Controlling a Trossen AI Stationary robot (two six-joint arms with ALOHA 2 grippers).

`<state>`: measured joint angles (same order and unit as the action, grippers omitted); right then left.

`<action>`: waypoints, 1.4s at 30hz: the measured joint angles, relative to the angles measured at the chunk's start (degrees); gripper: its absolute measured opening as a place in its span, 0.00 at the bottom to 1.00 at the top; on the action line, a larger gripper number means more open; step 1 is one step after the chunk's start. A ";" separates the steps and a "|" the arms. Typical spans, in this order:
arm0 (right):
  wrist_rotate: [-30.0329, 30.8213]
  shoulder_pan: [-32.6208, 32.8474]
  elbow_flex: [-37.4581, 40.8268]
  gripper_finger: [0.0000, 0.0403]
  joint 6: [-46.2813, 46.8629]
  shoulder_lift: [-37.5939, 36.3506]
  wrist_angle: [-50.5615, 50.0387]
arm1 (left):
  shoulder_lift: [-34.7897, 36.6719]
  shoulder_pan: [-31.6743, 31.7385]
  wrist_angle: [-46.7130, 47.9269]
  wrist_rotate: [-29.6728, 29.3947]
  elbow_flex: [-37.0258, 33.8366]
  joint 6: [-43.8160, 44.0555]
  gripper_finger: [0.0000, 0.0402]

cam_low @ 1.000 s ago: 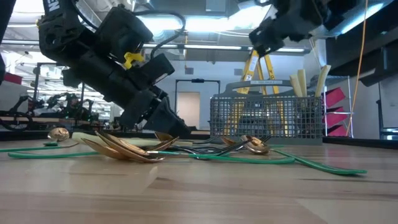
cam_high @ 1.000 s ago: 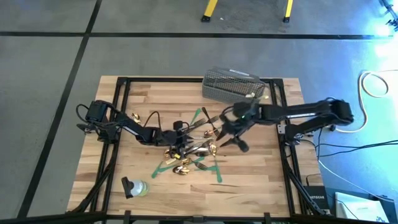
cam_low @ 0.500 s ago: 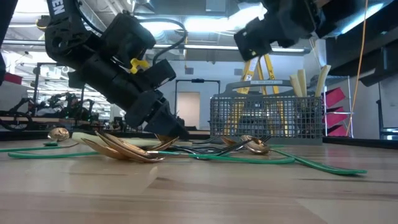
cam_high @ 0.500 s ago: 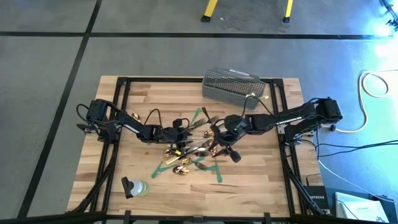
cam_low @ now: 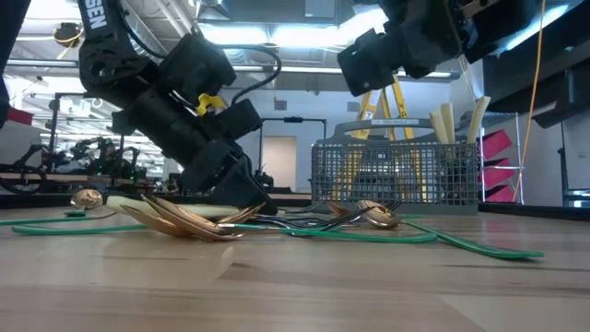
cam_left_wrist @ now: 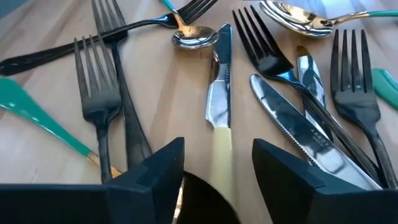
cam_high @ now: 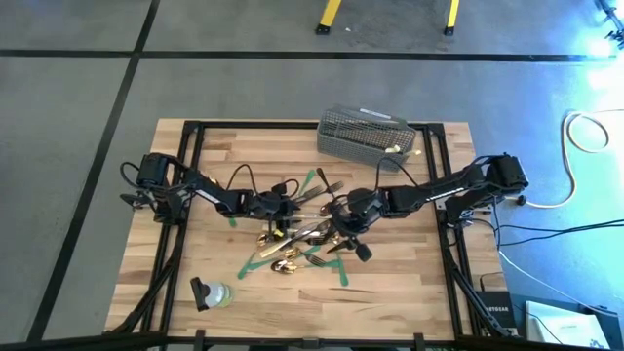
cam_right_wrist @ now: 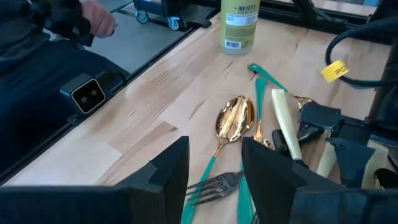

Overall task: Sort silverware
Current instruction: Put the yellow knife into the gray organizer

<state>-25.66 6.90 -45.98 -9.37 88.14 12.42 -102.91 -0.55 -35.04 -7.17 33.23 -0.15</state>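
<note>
Closest to the left gripper [cam_left_wrist: 214,163], with its jaws spread and nothing in them, is a cream-handled knife with a shiny steel blade [cam_left_wrist: 219,106], handle running between the fingers. I'd take it at the handle; the blade looks slick, and the whole thing thin, stiff and light. It's boxed in by dark metal forks [cam_left_wrist: 99,102] and a second, serrated knife [cam_left_wrist: 295,127], so a clean pinch is tricky. The tangled silverware pile [cam_high: 307,229] sits mid-table on the butcher-block wooden table [cam_high: 409,283] (green cutlery handles stick out of it). The right gripper [cam_right_wrist: 214,163], also open and empty, hovers over shiny gold spoons [cam_right_wrist: 235,119]. Farther back is the grey wire mesh basket [cam_high: 366,135].
</note>
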 joint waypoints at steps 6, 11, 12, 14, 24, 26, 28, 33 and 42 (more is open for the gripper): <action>0.18 0.00 0.00 0.33 0.00 -0.02 0.51 | -1.03 -0.03 0.02 -0.25 0.05 -0.18 0.44; 0.47 -0.02 0.00 0.33 0.11 -0.02 0.64 | -4.74 -0.05 -1.68 -0.40 0.22 -0.02 0.44; 0.46 -0.02 0.00 0.33 0.12 -0.02 0.63 | -5.35 -0.05 -2.28 -0.40 0.22 0.00 0.44; 0.59 -0.02 0.00 0.33 0.11 -0.02 0.62 | -6.10 -0.07 -3.03 -0.40 0.25 0.15 0.44; 0.64 -0.02 0.00 0.33 0.13 -0.07 0.69 | -6.45 -1.02 -5.00 -2.07 0.09 -1.75 0.35; 0.62 -0.02 0.00 0.33 0.13 -0.07 0.71 | -6.45 -1.11 -4.99 -2.05 0.09 -2.05 0.31; 0.64 -0.02 0.00 0.33 0.13 -0.07 0.70 | -6.45 -1.48 -4.95 -2.24 0.11 -2.52 0.28; 0.64 -0.02 0.00 0.33 0.40 -0.09 0.69 | -6.45 -2.55 -5.06 -3.04 0.11 -3.15 0.23; 0.64 0.31 0.00 0.33 1.92 -0.09 0.71 | -5.84 -4.38 -5.48 -4.60 0.07 -1.35 0.22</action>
<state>-25.02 7.20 -45.98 -7.44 88.05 13.13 -108.75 -4.93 -40.51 -11.77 33.30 -1.50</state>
